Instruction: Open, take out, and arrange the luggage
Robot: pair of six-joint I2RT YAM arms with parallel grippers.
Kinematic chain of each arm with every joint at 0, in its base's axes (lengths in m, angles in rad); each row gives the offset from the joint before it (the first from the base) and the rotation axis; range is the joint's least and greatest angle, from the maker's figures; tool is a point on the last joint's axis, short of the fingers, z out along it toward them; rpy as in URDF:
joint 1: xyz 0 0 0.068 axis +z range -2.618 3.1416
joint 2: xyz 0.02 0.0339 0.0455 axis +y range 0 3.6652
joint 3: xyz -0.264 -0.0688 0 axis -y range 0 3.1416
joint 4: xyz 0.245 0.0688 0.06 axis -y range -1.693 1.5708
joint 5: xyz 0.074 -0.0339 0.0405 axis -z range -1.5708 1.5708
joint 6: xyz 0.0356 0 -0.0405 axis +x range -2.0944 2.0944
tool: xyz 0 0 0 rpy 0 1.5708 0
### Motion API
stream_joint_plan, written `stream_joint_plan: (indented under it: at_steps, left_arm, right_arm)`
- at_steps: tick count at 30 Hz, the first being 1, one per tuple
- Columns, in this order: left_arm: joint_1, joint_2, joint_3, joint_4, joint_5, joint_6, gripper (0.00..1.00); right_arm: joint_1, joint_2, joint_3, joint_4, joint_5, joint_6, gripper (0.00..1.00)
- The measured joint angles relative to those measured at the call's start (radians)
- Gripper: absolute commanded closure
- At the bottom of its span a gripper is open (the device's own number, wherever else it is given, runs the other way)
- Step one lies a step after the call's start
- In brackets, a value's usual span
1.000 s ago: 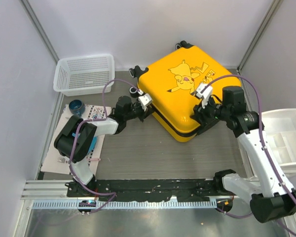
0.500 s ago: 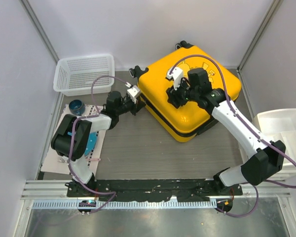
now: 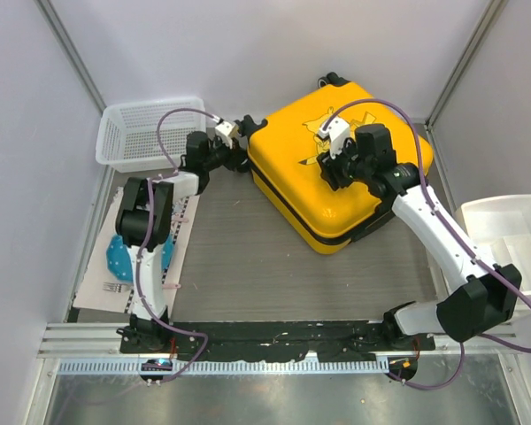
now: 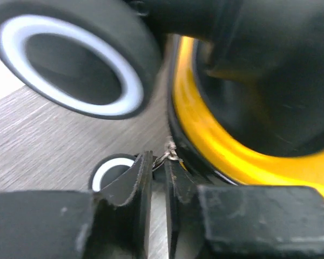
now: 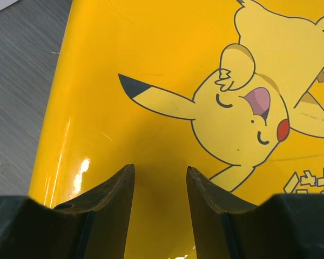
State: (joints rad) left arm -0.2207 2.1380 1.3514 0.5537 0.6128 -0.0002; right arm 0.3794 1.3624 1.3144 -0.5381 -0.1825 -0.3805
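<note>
The yellow Pikachu luggage (image 3: 354, 190) lies flat and closed at the back middle of the table, black wheels at its far left corner. My left gripper (image 3: 237, 149) is at that corner. In the left wrist view its fingers (image 4: 143, 178) are almost together on a small metal zip pull (image 4: 171, 155) at the black zip band, beside the yellow shell (image 4: 232, 156) and a large wheel (image 4: 75, 65). My right gripper (image 3: 329, 170) rests over the lid, open and empty; its wrist view shows it (image 5: 161, 170) just above the Pikachu print (image 5: 248, 113).
A white mesh basket (image 3: 150, 133) stands at the back left, close to my left arm. White drawer bins (image 3: 513, 248) stand at the right edge. A paper mat with a blue item (image 3: 119, 257) lies on the left. Grey walls close in the back and sides.
My left gripper has moved along the luggage's left edge toward the far corner by the wheels. My right gripper has moved back and to the left over the lid.
</note>
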Motion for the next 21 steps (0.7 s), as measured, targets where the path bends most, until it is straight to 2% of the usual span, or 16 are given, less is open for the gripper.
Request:
stream_joint_plan:
  at_steps: [2, 3, 4, 5, 8, 10, 13, 15, 21]
  left_arm:
    - [0.001, 0.008, 0.01, 0.01, -0.032, -0.016, 0.53]
    - [0.005, 0.009, 0.01, 0.013, -0.056, -0.019, 0.4]
    - [0.009, 0.009, 0.01, 0.017, -0.076, -0.019, 0.35]
    - [0.019, 0.005, 0.009, 0.021, -0.088, -0.019, 0.19]
    - [0.065, -0.041, -0.011, -0.016, -0.056, 0.01, 0.0]
    - [0.105, -0.093, -0.017, -0.112, 0.017, 0.072, 0.01]
    - [0.18, -0.178, 0.037, -0.359, 0.131, 0.261, 0.0]
    - [0.223, -0.192, 0.163, -0.562, 0.174, 0.443, 0.0]
    - [0.214, -0.116, 0.541, -0.913, 0.224, 0.829, 0.0]
  right_arm:
    - [0.0, -0.008, -0.008, 0.0, 0.006, 0.002, 0.49]
    - [0.0, -0.014, -0.012, -0.001, 0.01, 0.003, 0.48]
    - [-0.002, -0.021, -0.016, -0.003, 0.013, 0.006, 0.46]
    - [-0.002, -0.028, -0.019, -0.008, 0.017, 0.01, 0.45]
    - [-0.013, -0.053, -0.019, -0.046, 0.025, 0.036, 0.44]
    - [-0.029, -0.075, -0.019, -0.079, 0.026, 0.058, 0.44]
    - [-0.079, -0.134, -0.031, -0.157, 0.029, 0.119, 0.43]
    - [-0.114, -0.186, -0.041, -0.213, 0.036, 0.155, 0.43]
    - [-0.229, -0.319, -0.088, -0.336, 0.056, 0.203, 0.5]
